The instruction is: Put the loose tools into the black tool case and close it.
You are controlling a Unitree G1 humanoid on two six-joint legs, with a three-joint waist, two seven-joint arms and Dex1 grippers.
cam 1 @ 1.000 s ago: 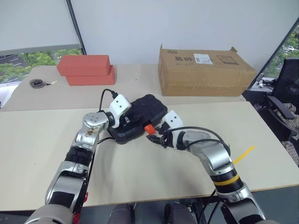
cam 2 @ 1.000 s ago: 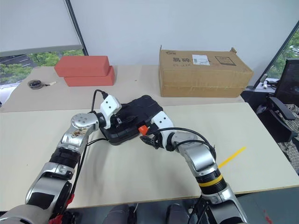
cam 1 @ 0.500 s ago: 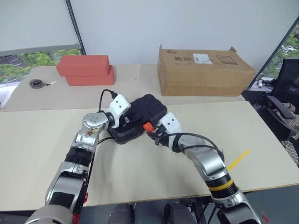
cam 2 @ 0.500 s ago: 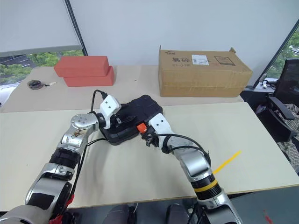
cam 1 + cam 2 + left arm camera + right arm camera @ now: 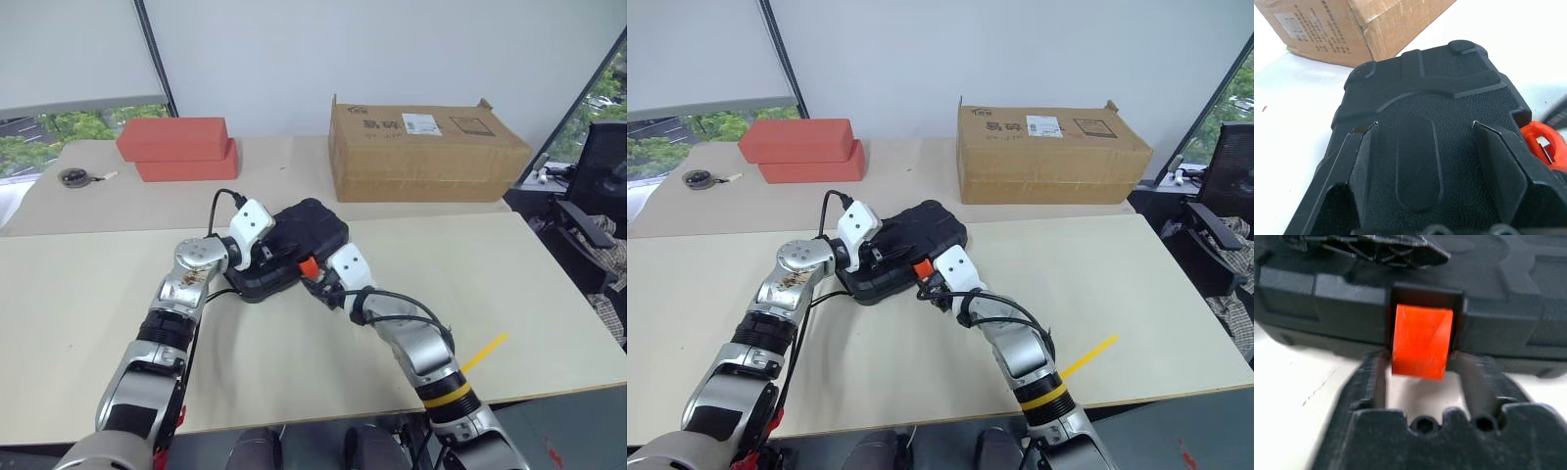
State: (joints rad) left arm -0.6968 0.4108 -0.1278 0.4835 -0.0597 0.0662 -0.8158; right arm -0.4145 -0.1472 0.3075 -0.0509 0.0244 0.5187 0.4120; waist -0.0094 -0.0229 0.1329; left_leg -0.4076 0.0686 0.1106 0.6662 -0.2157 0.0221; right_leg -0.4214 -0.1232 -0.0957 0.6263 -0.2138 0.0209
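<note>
The black tool case [image 5: 294,247] lies shut near the middle of the pale surface [image 5: 88,294], its lid a pebbled black plastic with raised moulded ridges and an oval dimple. Its orange latch [image 5: 309,266] sits on the edge facing the robot. The left end effector [image 5: 269,252] rests on top of the lid, fingers [image 5: 1359,161] spread wide on the shell and grasping nothing. The right end effector [image 5: 315,284] is at the latch, its two fingers [image 5: 1369,382] parted to either side of the orange tab, not clamped on it. A black cable [image 5: 220,201] loops beside the case. Well behind stand a cardboard box [image 5: 426,152] and two stacked red boxes [image 5: 176,149], with a round dark tape measure [image 5: 72,176] at the far left. A window and white wall close the room; a yellow strip [image 5: 485,348] marks the surface's right part.
</note>
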